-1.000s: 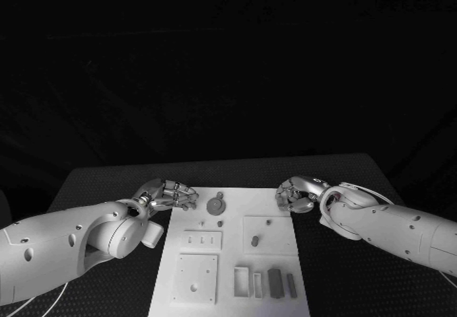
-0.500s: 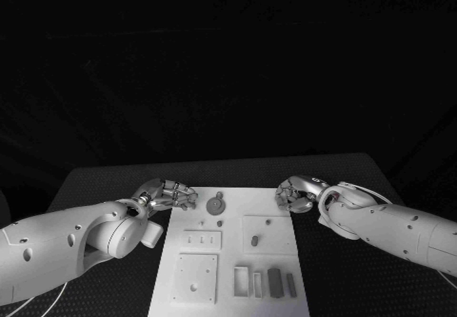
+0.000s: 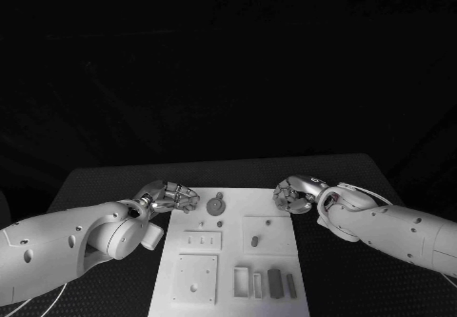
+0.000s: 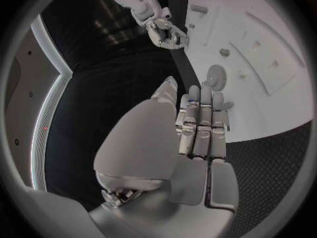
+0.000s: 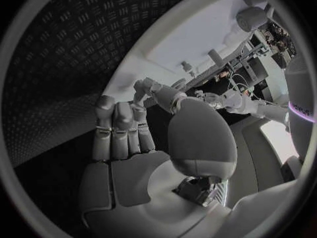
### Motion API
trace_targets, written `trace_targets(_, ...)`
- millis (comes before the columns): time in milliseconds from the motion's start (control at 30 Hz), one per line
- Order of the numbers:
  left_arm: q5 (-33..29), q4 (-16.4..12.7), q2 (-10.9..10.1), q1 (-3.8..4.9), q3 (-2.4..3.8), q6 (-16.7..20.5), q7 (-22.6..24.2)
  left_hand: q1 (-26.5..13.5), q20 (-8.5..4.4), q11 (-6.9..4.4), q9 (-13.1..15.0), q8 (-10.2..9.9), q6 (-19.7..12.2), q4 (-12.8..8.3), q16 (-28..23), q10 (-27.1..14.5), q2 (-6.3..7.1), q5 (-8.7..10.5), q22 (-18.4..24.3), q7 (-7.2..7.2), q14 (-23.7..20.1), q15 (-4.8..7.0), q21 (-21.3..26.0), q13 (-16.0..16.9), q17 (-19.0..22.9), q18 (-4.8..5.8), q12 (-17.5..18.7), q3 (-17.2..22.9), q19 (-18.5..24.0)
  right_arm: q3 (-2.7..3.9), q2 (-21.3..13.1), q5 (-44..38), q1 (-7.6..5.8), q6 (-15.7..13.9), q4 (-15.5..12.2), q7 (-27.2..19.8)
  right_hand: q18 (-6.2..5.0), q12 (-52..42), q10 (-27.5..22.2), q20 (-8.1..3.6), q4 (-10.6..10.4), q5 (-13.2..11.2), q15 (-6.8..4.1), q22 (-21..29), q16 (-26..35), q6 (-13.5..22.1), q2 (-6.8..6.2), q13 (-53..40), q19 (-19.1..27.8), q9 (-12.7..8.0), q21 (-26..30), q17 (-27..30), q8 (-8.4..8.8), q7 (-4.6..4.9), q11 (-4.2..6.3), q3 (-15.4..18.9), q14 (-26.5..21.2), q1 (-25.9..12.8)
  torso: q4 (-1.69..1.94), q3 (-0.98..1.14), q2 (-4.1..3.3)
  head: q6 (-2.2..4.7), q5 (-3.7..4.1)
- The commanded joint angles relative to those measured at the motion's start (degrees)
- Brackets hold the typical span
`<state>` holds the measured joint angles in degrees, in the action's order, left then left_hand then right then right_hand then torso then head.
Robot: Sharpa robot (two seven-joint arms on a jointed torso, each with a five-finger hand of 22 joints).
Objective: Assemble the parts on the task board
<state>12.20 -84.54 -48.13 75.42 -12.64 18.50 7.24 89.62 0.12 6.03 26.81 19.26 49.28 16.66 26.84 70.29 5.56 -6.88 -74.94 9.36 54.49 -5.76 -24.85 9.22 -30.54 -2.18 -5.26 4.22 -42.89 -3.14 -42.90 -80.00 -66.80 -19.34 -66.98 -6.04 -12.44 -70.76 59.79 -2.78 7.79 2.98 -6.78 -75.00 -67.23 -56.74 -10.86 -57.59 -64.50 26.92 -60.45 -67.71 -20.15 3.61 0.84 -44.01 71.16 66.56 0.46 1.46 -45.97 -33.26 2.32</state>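
Note:
The white task board (image 3: 211, 264) lies in the middle of the black table. On its far part lies a round toothed grey part (image 3: 216, 206), which also shows in the left wrist view (image 4: 214, 77). A small peg (image 3: 254, 242) stands mid-board, and dark bars (image 3: 276, 282) lie beside empty slots near the front edge. My left hand (image 3: 170, 196) hovers at the board's far left corner, fingers curled in, holding nothing (image 4: 198, 127). My right hand (image 3: 294, 195) sits at the far right edge, likewise curled and holding nothing (image 5: 126, 137).
The board (image 4: 264, 47) carries raised square plates with holes (image 3: 195, 277) and a plate with small slots (image 3: 202, 239). Black ribbed table surface (image 3: 105, 185) runs along both sides of the board. The other hand (image 4: 165, 33) shows across the board in the left wrist view.
My right hand has edged slightly toward the board's far right edge. The left hand has barely moved. No part has shifted.

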Motion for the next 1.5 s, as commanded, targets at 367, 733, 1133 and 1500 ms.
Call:
trace_targets(367, 3.44, -0.35, 1.67, 1.52, 0.57, -4.2, -9.59, -9.11, -1.47, -1.76, 0.42, 0.08, 3.89, 0.06, 1.87, 4.21, -0.63, 1.14, -1.14, -1.56, 3.14, 1.48, -1.72, 1.36, -2.09, -1.28, -0.65, -0.82, -1.63, 0.12, 1.01, -8.02, -4.28, -0.37, -8.26, 10.72, -2.56, -0.31, 0.4, -0.43, 0.08, -0.19, -0.55, -0.82, -0.35, -3.45, -0.33, 0.22, -0.7, 1.18, -0.46, -0.02, -0.82, 1.37, 0.47, -1.01, 0.45, -0.03, -0.44, -0.3, 0.96, 0.79, -0.57)
trace_targets(733, 2.12, -0.78, 5.03, 2.19, 0.63, -1.53, -12.61, -13.45, -1.71, -1.68, -0.47, -1.51, 3.27, 0.11, 2.29, 4.23, -1.08, 1.75, -1.07, -1.12, 2.56, 1.57, -2.06, 1.62, -2.83, -1.06, 0.12, -2.97, -1.11, 0.11, 5.28, -11.84, -4.34, -1.89, -12.95, 16.66, -2.56, -0.31, 0.79, -0.64, 0.07, -0.19, -0.64, -0.67, -0.42, -3.68, -0.79, 0.42, -1.2, 1.34, -0.54, 0.12, -0.88, 1.25, 0.59, -1.94, 0.93, 0.0, -0.37, -0.51, 2.1, 0.8, -1.84)
trace_targets(1133, 2.08, -1.73, 5.96, 2.19, 0.66, -1.67, -12.84, -15.84, -1.71, -1.82, -1.07, -1.98, 3.59, 0.18, 2.71, 4.72, -0.43, 4.04, -1.04, -1.06, 2.52, 1.61, -2.41, 1.94, -3.33, -1.15, 0.31, -4.05, -1.12, 0.11, 7.38, -14.0, -4.29, -2.78, -14.4, 17.64, -2.56, -1.01, 3.09, -1.16, -0.27, -0.03, -1.06, -0.64, -1.68, -4.96, -2.83, 0.75, -3.64, 1.77, -1.6, -0.13, -1.1, 0.77, 1.07, -4.9, 3.97, -0.22, -0.45, -0.52, 1.94, 1.04, -2.31)
trace_targets(1500, 1.92, -1.51, 6.72, 2.19, 0.68, -0.62, -13.11, -16.29, -1.8, -2.0, -1.29, -2.27, 3.32, 0.13, 2.97, 5.1, -0.37, 4.05, -1.02, -0.88, 2.61, 1.72, -2.55, 2.14, -3.57, -1.29, 0.24, -4.29, -1.23, 0.11, 7.66, -15.43, -4.13, -2.97, -16.25, 17.62, -2.56, -1.48, 3.25, -0.96, 0.01, -0.03, -0.82, -0.67, -0.81, -4.75, -2.64, 0.43, -3.53, 1.7, -1.63, 0.69, -0.58, 0.95, 0.87, -5.47, 3.7, -1.05, -0.4, -0.42, 1.93, 0.8, -2.57)
